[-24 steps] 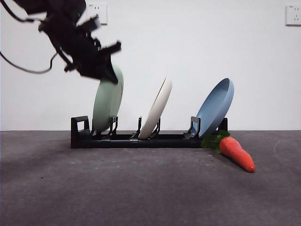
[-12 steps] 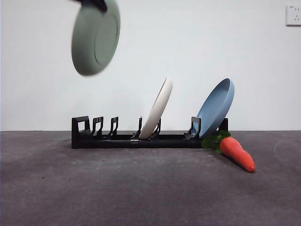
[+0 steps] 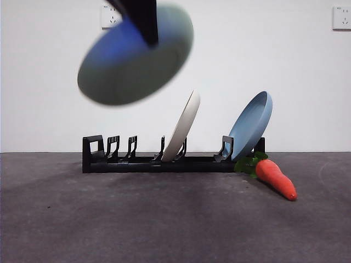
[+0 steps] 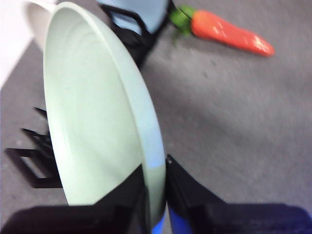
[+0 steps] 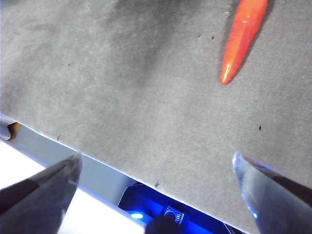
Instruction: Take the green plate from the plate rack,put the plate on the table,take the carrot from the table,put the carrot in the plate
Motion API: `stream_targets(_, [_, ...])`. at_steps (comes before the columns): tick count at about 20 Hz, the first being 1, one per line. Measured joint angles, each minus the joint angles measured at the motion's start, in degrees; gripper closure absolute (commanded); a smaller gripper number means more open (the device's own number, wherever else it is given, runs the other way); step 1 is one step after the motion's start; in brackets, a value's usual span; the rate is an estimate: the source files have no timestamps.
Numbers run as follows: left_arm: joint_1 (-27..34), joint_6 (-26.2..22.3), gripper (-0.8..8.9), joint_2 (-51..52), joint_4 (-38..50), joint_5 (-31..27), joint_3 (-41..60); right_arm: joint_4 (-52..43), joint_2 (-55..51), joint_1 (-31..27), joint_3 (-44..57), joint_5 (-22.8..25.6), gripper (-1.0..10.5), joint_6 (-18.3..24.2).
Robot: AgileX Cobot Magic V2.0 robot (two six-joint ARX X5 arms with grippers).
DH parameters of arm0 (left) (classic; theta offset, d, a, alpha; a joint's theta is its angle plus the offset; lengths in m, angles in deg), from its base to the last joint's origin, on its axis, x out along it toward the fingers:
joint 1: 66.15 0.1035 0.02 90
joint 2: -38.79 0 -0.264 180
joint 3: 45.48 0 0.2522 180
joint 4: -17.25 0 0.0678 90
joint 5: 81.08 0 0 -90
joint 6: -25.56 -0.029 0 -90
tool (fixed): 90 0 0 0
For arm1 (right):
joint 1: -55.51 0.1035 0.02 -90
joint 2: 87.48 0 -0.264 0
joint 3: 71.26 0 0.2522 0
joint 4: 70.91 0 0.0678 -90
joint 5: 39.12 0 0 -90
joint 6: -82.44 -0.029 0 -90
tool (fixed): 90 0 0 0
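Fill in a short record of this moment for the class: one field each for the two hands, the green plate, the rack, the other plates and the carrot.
left hand: shut on the green plate's rim, high above the rack
right hand: open, empty, above the table
green plate: in the air, tilted, clear of the plate rack
plate rack: on the table, left slots vacant
other plates: cream plate and blue plate leaning in the rack
carrot: lying on the table by the rack's right end
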Motion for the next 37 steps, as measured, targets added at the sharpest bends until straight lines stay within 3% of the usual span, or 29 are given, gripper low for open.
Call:
stream_targets(7, [-4.24, -7.52, 8.19, -8.35, 15.50, -7.08, 15.04, 0.00, 0.00, 0.00, 0.00, 0.00, 3.5, 0.00])
stream_targets(12, [-6.93, -11.47, 8.19, -17.81, 23.28, -12.92, 15.10, -0.02, 0.00, 0.00, 0.00, 0.00, 3.5, 0.00])
stream_targets(16, [-8.72, -12.35, 8.19, -22.05, 24.26, -14.82, 15.10, -0.02, 0.00, 0.00, 0.00, 0.00, 3.5, 0.00])
stream_targets(18, [-9.01, -12.20, 7.44, -22.10, 24.52, -14.32, 15.10, -0.02, 0.00, 0.00, 0.00, 0.00, 3.5, 0.00])
stream_targets(20, [-9.01, -10.86, 4.80, -22.10, 24.52, -13.55, 15.08, -0.02, 0.00, 0.00, 0.00, 0.00, 3.5, 0.00])
stream_targets(21, [-9.05, -10.19, 4.00, -22.14, 24.24, -13.03, 15.08, -0.02, 0.00, 0.00, 0.00, 0.00, 3.5, 0.00])
stream_targets(31, [-9.16, -6.93, 3.99, -16.76, 20.96, -13.05, 15.08, -0.02, 0.00, 0.00, 0.00, 0.00, 3.5, 0.00])
stream_targets(34, [-9.42, -2.01, 4.00, -10.43, 14.19, -12.46, 13.86, -1.22, 0.42, 0.00, 0.00, 0.00, 3.5, 0.00])
stream_targets(37, [-10.12, 5.33, 4.00, -1.81, 8.04, -7.32, 9.92, -6.29, 2.91, 0.00, -0.02, -0.02, 3.5, -0.33])
